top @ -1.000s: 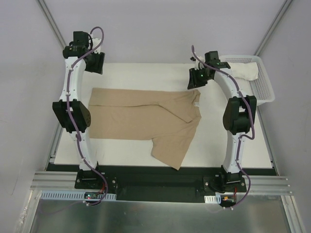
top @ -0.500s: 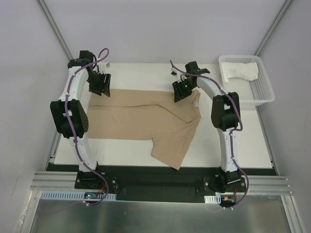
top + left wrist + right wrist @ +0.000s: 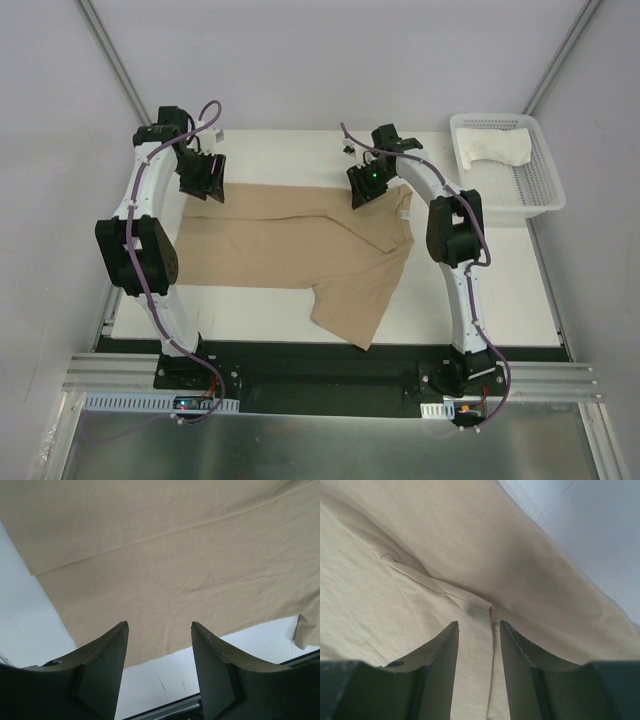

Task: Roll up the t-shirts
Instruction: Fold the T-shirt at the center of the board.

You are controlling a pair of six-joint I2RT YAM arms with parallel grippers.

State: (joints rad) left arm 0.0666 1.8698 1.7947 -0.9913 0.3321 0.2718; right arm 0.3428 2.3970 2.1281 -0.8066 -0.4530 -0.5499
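Both arms rise from their bases at the near edge, bend at the elbow and reach away to the far half of the white table top (image 3: 490, 290), with the wrists turned down.

The left pincer (image 3: 205, 176) hangs over the far left corner of the tan t-shirt (image 3: 290, 240). In its wrist view the left pincer (image 3: 159, 626) has its two fingers (image 3: 102, 672) well apart, and nothing is between them. The tan cloth (image 3: 165, 560) lies under and beyond the tips, and its edge runs just behind them, with bare table to the left side.

The right pincer (image 3: 362, 187) is lowered at the far right part of the same tee, close to the collar. In its wrist view the right pincer (image 3: 479, 625) is also open, but more narrow. A folded seam of the tan cloth (image 3: 420, 555) lies just ahead of the gap. I cannot tell if the tips touch the cloth.

The tee lies flat between the two pincers and spreads towards the near side from them, with one sleeve pointing to the near edge.

Far to the right of the right pincer stands a white mesh basket (image 3: 545, 200), and the white t-shirt (image 3: 495, 150) lies crumpled inside it.
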